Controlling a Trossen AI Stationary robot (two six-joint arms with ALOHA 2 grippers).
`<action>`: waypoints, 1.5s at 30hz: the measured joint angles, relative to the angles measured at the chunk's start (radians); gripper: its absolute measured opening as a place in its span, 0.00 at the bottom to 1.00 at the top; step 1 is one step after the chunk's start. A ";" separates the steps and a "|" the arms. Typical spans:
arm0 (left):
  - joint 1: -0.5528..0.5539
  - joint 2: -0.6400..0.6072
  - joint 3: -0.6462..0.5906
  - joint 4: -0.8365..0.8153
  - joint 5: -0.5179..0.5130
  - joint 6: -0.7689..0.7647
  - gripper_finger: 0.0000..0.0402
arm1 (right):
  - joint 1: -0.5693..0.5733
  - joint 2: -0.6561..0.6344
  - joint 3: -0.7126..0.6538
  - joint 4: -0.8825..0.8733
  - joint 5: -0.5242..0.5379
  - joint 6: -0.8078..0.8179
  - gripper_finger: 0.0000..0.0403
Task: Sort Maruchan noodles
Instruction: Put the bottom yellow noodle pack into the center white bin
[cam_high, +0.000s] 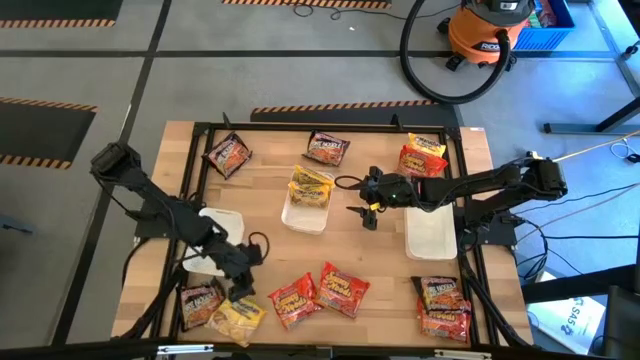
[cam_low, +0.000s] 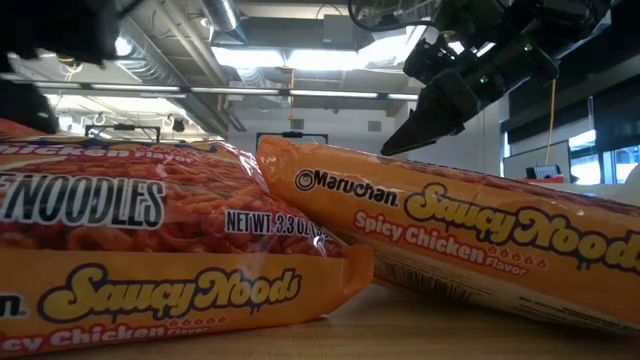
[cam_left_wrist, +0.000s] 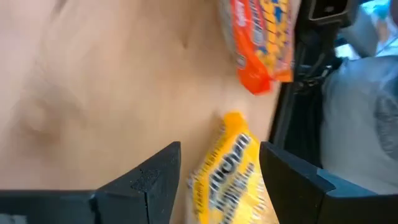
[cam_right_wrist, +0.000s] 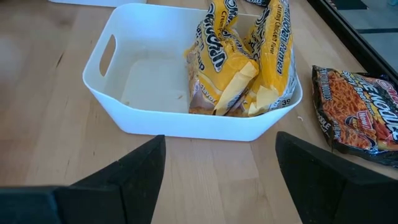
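Left end effector (cam_left_wrist: 221, 180) hovering open, empty, straddling yellow packet (cam_left_wrist: 233, 174) on surface. Should descend squarely, pinching crinkled middle. Right end effector (cam_high: 368, 208) waiting open, empty, tray (cam_right_wrist: 186, 115) just ahead.

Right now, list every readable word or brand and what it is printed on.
"Maruchan", "Saucy Noods", "Spicy Chicken Flavor": right orange packet.
"NOODLES", "NET WT. 3.3 OZ", "Saucy Noods", "Chicken": left orange packet.
"RIDGID": orange shop vacuum.
Print on the yellow packets in the white tray is creased, only fragments readable.
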 joint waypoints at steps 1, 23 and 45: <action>0.014 0.020 0.000 0.007 0.021 0.016 0.52 | 0.000 0.000 0.000 0.000 0.000 0.000 0.70; 0.054 0.304 0.132 -0.031 0.306 0.204 0.52 | 0.000 0.000 0.000 -0.001 -0.010 0.000 0.70; -0.011 0.382 0.168 -0.176 0.354 0.229 0.52 | 0.000 0.023 0.000 0.007 -0.011 0.000 0.70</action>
